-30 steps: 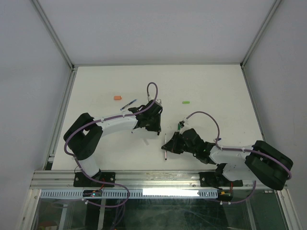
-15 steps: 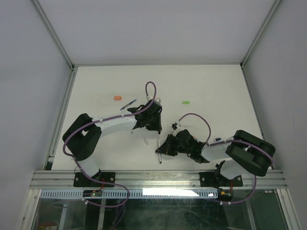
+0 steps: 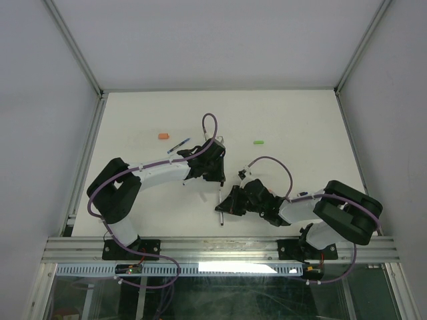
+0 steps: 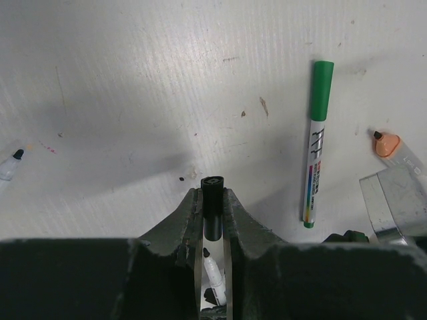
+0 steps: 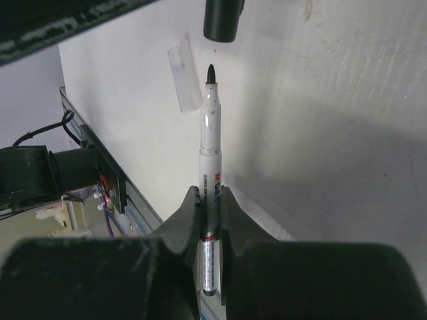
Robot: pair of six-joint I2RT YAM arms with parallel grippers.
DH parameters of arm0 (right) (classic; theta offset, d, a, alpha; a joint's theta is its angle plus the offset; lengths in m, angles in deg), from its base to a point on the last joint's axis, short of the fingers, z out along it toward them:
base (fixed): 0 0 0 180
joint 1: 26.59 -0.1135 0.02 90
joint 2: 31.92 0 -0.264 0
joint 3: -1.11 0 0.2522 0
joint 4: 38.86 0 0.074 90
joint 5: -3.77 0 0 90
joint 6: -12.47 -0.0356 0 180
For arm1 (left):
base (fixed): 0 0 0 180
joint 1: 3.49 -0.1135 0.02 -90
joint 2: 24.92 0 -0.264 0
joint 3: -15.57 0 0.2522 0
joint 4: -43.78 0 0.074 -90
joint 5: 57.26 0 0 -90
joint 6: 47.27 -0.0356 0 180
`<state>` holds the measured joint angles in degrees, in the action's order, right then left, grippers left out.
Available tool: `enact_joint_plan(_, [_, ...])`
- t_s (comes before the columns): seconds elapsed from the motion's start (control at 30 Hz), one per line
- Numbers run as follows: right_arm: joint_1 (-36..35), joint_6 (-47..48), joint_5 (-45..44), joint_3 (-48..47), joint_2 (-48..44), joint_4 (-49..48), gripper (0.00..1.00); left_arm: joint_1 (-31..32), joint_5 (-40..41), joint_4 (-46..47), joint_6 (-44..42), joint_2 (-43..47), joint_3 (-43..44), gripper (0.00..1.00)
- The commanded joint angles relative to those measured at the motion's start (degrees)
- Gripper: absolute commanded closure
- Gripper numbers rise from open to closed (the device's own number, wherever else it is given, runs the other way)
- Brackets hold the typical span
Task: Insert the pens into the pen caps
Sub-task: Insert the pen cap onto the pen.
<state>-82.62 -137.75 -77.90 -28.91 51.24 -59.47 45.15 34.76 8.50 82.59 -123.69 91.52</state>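
My left gripper (image 4: pixel 212 195) is shut on a black pen cap (image 4: pixel 213 207), which stands out past the fingertips above the table. The right gripper (image 5: pixel 207 193) is shut on a white pen (image 5: pixel 210 160) with a black tip. That tip points at the open end of the black cap (image 5: pixel 223 20), a short gap below it. From above, the two grippers (image 3: pixel 215 179) (image 3: pixel 231 202) meet at mid-table, with the held pen (image 3: pixel 221 217) between them. An orange cap (image 3: pixel 163 136), a blue pen (image 3: pixel 179 145) and a light green cap (image 3: pixel 258 142) lie further back.
In the left wrist view a white pen with a green cap (image 4: pixel 316 143) lies on the table. Beside it is a thick clear pen with an orange tip (image 4: pixel 385 143). Another pen's black tip (image 4: pixel 10 163) shows at the left edge. A clear tube (image 5: pixel 183 79) lies near the held pen.
The right arm has swung left and carried the white pen under the left gripper, lining its tip up with the black cap. The left arm has stayed where it was.
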Motion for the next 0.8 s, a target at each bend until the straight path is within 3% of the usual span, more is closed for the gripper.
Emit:
enact_joint_plan(0.0, [-0.31, -0.45, -1.9, -2.7, 0.6, -0.97, 0.99, -0.33, 0.4, 2.23, 0.4, 1.33, 0.16, 0.87])
enact_joint_plan(0.77, [-0.22, -0.71, -4.25, -2.73, -1.5, 2.39, 0.99, -0.33, 0.26, 2.27, 0.44, 0.59, 0.2, 0.87])
